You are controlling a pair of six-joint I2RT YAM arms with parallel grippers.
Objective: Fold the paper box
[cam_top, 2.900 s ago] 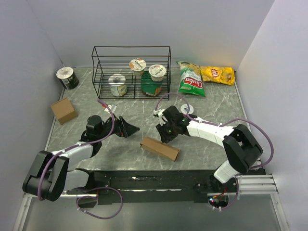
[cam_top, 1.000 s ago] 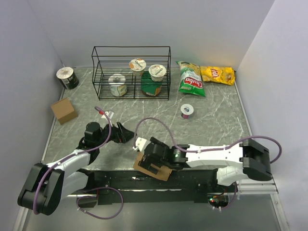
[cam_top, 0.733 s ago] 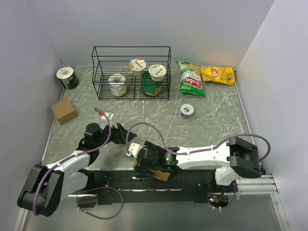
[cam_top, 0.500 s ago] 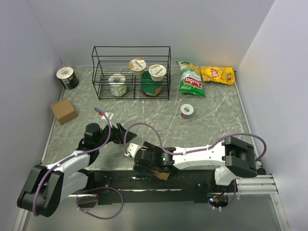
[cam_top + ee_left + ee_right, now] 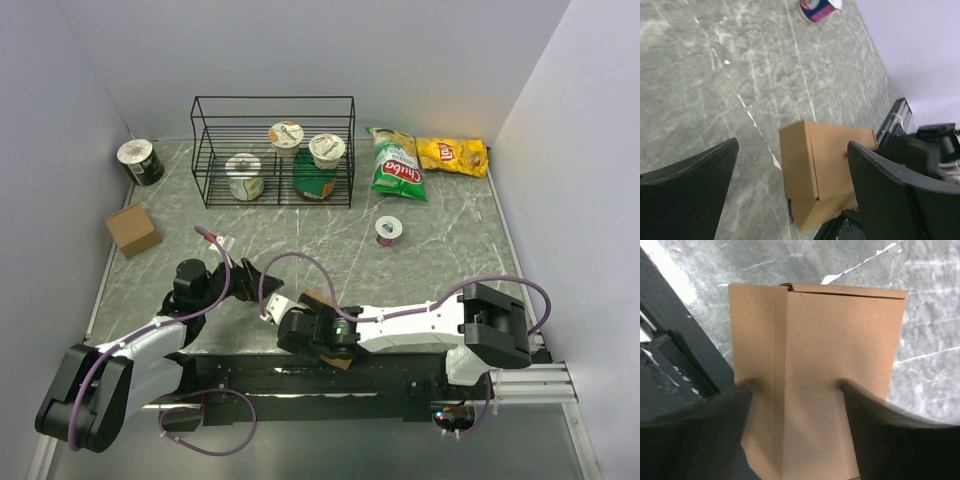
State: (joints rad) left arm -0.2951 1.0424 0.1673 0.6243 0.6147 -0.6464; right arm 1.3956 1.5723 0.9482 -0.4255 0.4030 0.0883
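The paper box (image 5: 318, 299) is an oblong brown carton at the near edge of the table, mostly covered from above by my right gripper (image 5: 322, 332). In the right wrist view the paper box (image 5: 820, 340) fills the gap, and both fingers (image 5: 867, 435) are opening at its two long sides, so the right gripper (image 5: 796, 385) is letting go of it. My left gripper (image 5: 260, 282) hovers just left of the carton, wide open and holding nothing. Its wrist view shows the paper box (image 5: 827, 150) ahead between the spread jaws of the left gripper (image 5: 792, 145), with one end flap hanging below.
A wire rack (image 5: 272, 150) with yogurt cups stands at the back. A small cube box (image 5: 132, 229) and a can (image 5: 140, 161) sit at the left, two chip bags (image 5: 397, 165) at the back right, and a small cup (image 5: 388, 230) mid-right. A black strip (image 5: 400, 365) lines the near edge.
The right gripper has carried the carton from mid-table to the near edge, shifted a little left, and widened its jaws at the carton's sides. The left gripper has stayed open and hardly moved.
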